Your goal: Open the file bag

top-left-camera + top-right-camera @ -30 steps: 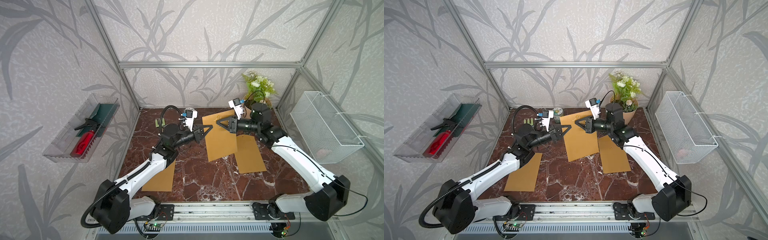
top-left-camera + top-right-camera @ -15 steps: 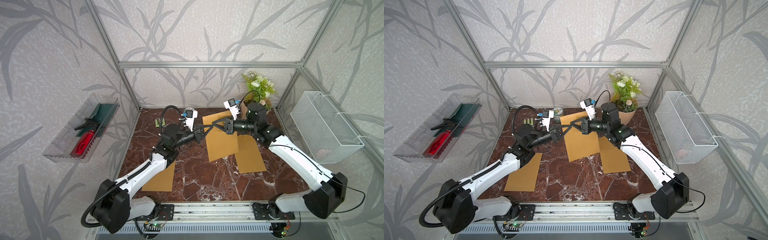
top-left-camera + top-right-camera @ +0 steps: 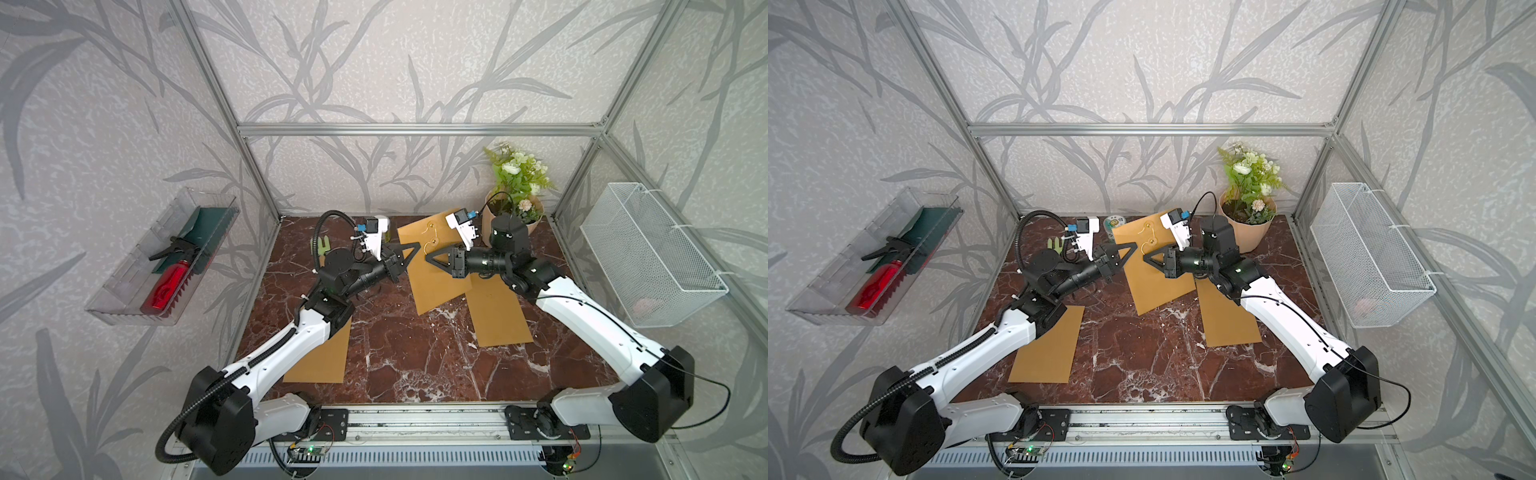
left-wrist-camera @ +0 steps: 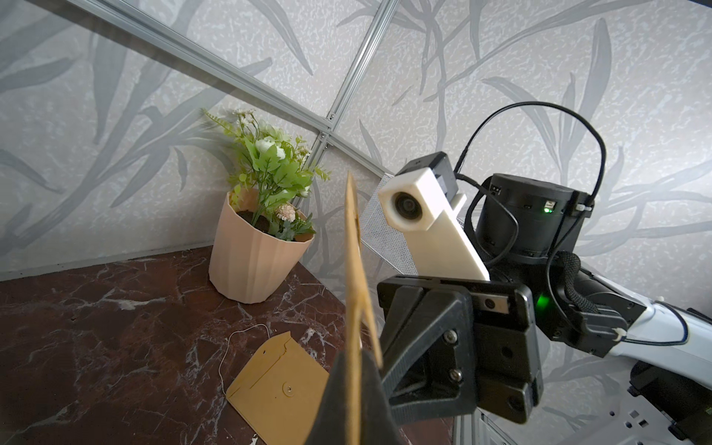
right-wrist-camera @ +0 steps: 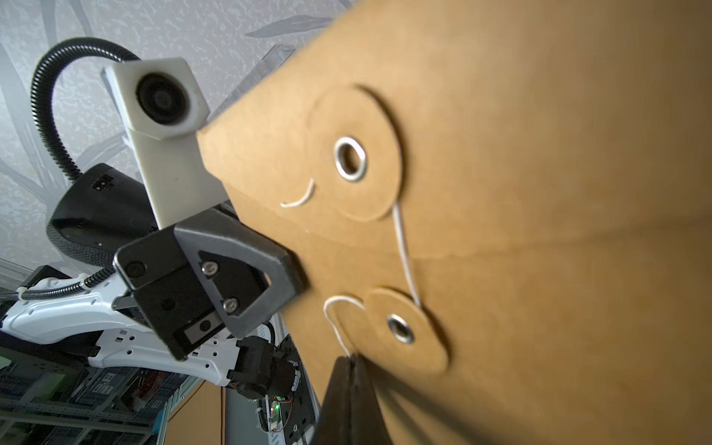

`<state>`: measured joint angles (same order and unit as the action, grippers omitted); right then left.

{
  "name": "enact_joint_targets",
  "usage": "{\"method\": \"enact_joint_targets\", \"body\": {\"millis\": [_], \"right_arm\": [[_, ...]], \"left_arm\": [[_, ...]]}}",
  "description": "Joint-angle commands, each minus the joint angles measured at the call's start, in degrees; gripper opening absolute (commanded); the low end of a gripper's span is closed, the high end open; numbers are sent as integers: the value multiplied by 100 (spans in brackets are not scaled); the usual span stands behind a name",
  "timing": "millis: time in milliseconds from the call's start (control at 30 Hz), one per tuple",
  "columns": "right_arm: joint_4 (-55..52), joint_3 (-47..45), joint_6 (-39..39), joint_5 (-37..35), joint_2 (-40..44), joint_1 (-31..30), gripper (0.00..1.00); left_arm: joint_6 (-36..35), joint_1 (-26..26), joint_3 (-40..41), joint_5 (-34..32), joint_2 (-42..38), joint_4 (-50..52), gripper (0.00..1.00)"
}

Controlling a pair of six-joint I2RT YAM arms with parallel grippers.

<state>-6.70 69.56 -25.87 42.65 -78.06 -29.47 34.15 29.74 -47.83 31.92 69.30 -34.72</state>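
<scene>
The file bag (image 3: 436, 270) (image 3: 1154, 274) is a brown paper envelope held up off the table, upright. My left gripper (image 3: 410, 252) (image 3: 1133, 247) (image 4: 352, 370) is shut on its side edge, seen edge-on in the left wrist view. Two round paper discs with metal eyelets, an upper disc (image 5: 352, 160) and a lower disc (image 5: 400, 329), face the right wrist camera. A white string (image 5: 404, 250) runs between them and loops off the lower one. My right gripper (image 3: 428, 257) (image 3: 1145, 257) (image 5: 351, 362) is shut on that string's loose end, just beside the lower disc.
Two more brown envelopes lie on the marble table: one (image 3: 498, 320) under the right arm, one (image 3: 324, 357) under the left arm. A wire basket (image 3: 648, 253) hangs right, a clear tray (image 3: 166, 257) left.
My right gripper has moved down and slightly nearer in front of the held bag. The left gripper and the bag have barely moved.
</scene>
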Motion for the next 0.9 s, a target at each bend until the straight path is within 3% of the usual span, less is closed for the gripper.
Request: {"method": "enact_joint_targets", "body": {"millis": [0,867], "right_arm": [[-19,-117,89,-148,166,-15,0],[-976,-70,645,-1023,485,227,0]], "left_arm": [[-87,12,-51,-78,-189,-224,0],[-316,-15,-6,-215,-426,166,0]]}}
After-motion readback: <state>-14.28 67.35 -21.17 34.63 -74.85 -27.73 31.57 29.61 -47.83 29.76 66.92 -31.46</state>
